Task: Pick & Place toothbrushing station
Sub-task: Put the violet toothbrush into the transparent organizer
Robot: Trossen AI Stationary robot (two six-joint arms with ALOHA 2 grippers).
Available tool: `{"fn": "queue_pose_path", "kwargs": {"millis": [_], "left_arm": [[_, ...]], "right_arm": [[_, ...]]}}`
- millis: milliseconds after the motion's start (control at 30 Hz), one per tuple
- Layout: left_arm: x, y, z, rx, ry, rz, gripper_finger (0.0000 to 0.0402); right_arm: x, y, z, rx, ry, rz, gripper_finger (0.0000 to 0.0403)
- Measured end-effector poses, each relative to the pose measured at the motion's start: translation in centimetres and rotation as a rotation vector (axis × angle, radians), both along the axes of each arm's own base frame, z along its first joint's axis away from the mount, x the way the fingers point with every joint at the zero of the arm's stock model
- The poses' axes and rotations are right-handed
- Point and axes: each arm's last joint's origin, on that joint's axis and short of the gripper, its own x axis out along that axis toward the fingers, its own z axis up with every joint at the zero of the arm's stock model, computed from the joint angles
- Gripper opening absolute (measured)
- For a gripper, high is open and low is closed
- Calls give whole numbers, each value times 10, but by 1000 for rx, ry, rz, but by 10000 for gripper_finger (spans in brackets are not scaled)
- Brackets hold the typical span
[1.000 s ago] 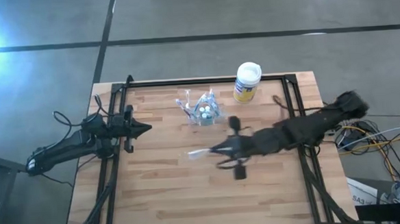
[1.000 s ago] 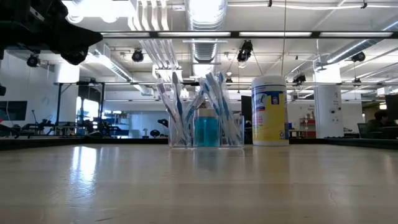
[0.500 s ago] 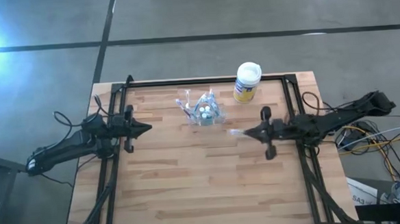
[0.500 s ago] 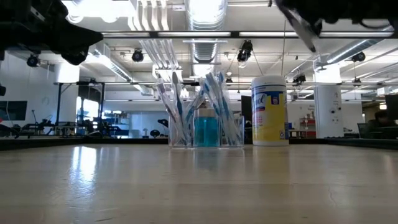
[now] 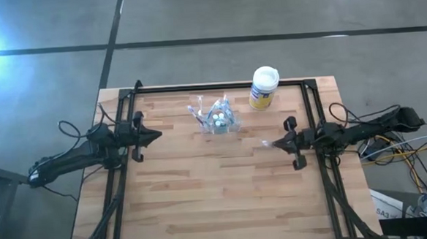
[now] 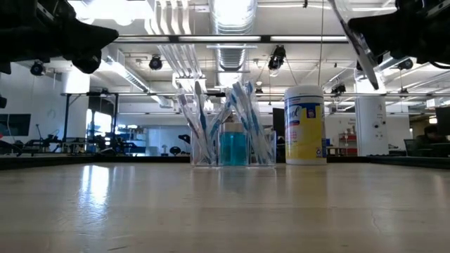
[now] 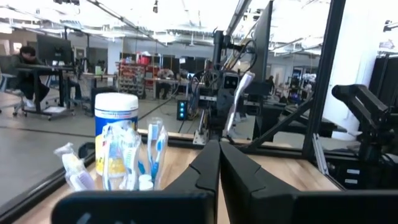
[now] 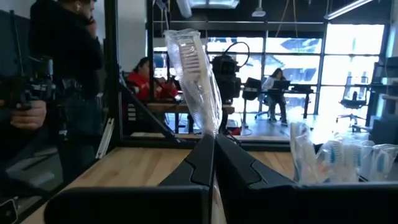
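Right gripper (image 5: 274, 143) clamped on a wrapped toothbrush, held above the table's right side.

Its fingers are closed on the clear-wrapped toothbrush (image 8: 196, 71), which juts out past the fingertips, off the wooden table (image 5: 203, 200). Left gripper (image 5: 158, 135) hovers at the table's left edge, fingers pressed together with nothing between them. Farther back, the toothbrushing station (image 5: 217, 117), a see-through cup holding blue-white brushes, stands upright near the table's rear centre. Just to its right, apart from it, stands a yellow canister (image 5: 263, 88) with a white lid.
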Motion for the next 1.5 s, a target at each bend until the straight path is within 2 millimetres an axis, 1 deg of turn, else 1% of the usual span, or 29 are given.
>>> {"fn": "queue_pose_path", "kwargs": {"millis": [133,300,400,533,633,833,933,1033,1133,1233,1333,1500], "left_arm": [[0,0,-1,18,9,2,11],[1,0,-7,44,69,-2,8],[1,0,-6,41,68,-4,12],[1,0,-6,53,62,-4,18],[2,0,-7,68,74,-3,23],[4,1,-5,84,56,-4,45],[4,1,-1,93,24,-15,64],[3,0,8,116,-26,-30,88],[3,-1,16,163,-40,-35,117],[3,-1,22,187,-49,-31,147],[3,-1,29,174,-62,-27,172],[3,0,43,172,-88,-23,190]], "right_arm": [[0,-1,0,2,3,-17,8],[3,-3,-2,23,28,-102,8],[9,-3,9,34,12,-117,8],[26,0,31,6,10,-100,8],[46,3,46,-32,27,-77,8],[99,10,67,-124,69,-87,8],[126,14,77,-164,55,-62,8],[152,17,84,-183,52,-24,8],[176,18,93,-196,39,-31,8],[199,14,99,-204,26,-18,8],[218,6,103,-200,18,1,8],[245,-12,103,-167,23,34,8]]}}
